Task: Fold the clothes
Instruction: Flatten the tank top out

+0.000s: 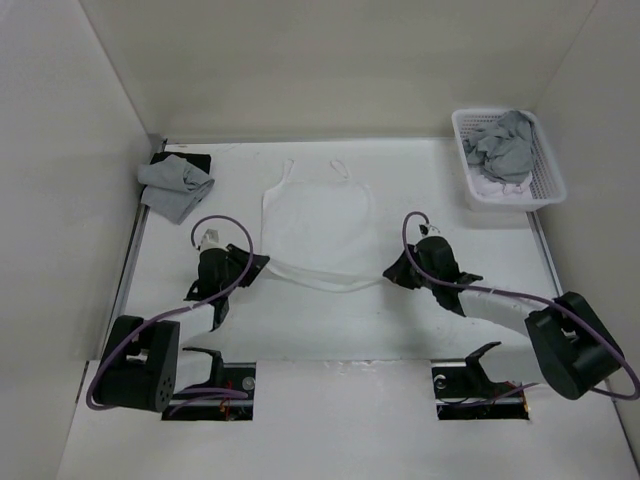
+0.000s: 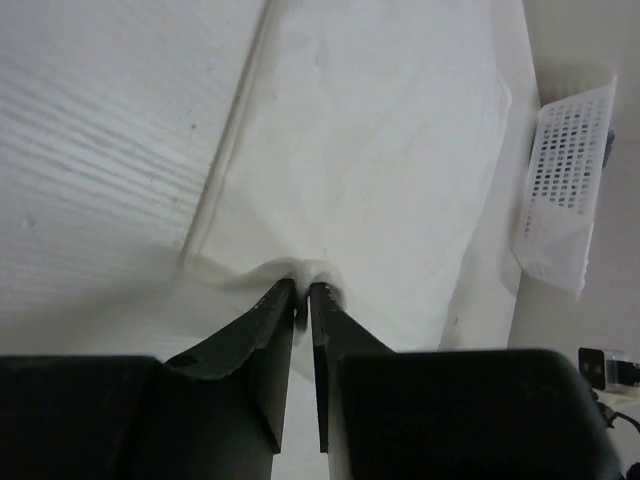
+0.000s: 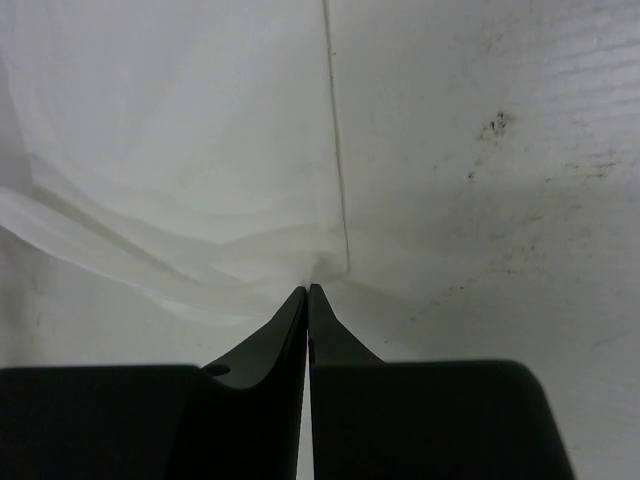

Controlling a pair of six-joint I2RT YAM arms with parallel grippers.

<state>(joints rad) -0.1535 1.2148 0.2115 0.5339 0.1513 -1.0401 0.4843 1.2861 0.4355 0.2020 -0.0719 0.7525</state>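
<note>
Clothes [image 1: 318, 215] lie pinched tight at the hem by the right gripper [image 3: 308, 288], the left gripper [image 2: 302, 286] narrowly parted, touching it.

Bright, even overhead light across the table [image 1: 330, 330], with soft shadows pooling under both arms. The white garment [image 1: 318, 215] nearly washes out against the pale surface (low contrast everywhere). On the wrist views the fingers [image 2: 250, 340] loom dark, underexposed and fairly sharp up close; fabric beyond reads soft and blurred.

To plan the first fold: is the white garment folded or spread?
Spread: the white garment lies flat, unfolded; only its near hem is gathered up.
</note>
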